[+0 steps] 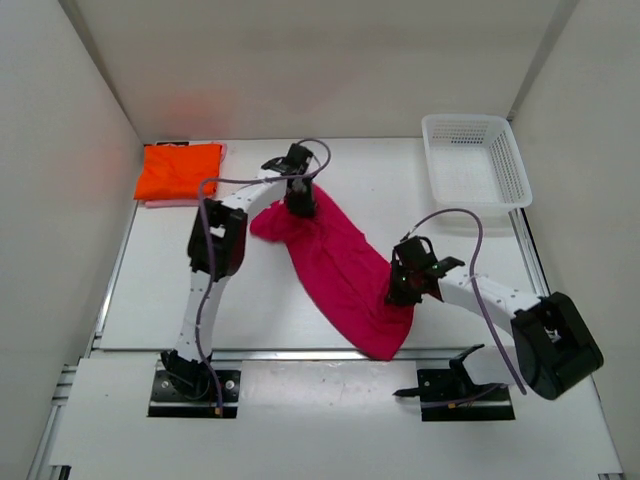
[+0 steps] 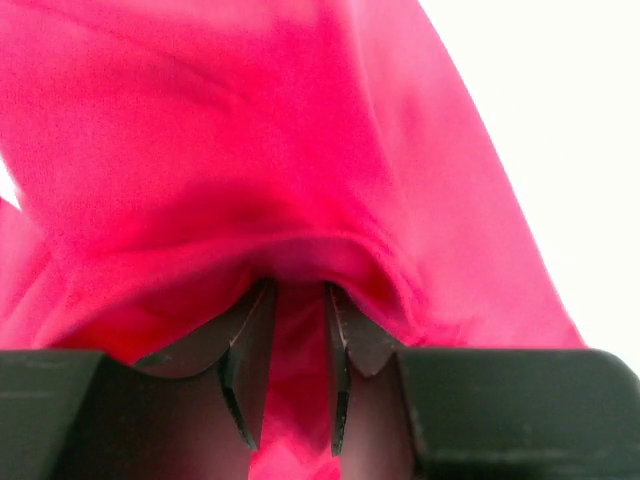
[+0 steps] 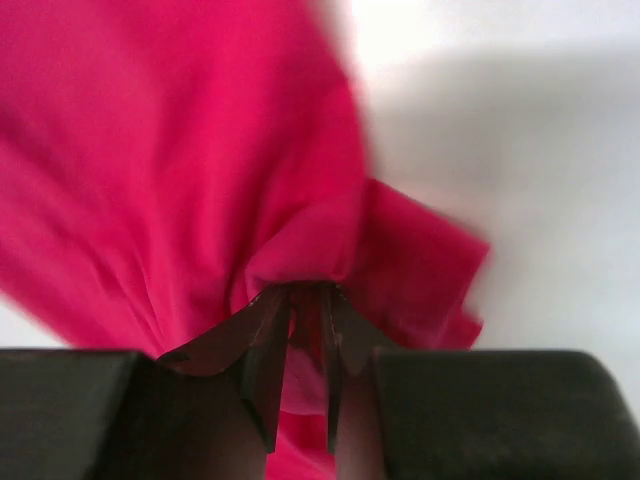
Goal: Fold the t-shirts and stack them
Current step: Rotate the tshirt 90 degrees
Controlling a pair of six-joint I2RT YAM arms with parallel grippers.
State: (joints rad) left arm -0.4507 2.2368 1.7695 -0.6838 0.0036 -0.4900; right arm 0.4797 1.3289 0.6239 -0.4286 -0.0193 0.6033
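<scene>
The deep magenta t-shirt (image 1: 340, 265) lies bunched in a diagonal band across the table's middle. My left gripper (image 1: 298, 203) is part open at its far upper end. In the left wrist view the cloth (image 2: 300, 150) fills the frame, and a fold runs between the part-open fingers of the left gripper (image 2: 298, 292). My right gripper (image 1: 405, 290) is shut on the shirt's near lower part. In the right wrist view the fabric (image 3: 180, 180) gathers into the right gripper (image 3: 305, 295). The bright orange t-shirt (image 1: 180, 170) lies folded at the back left. A light pink t-shirt's edge (image 1: 152, 204) shows under it.
A white mesh basket (image 1: 478, 190) stands at the back right corner. White walls enclose the table (image 1: 430, 330) on three sides. A metal rail runs along the near edge in front of the arm bases.
</scene>
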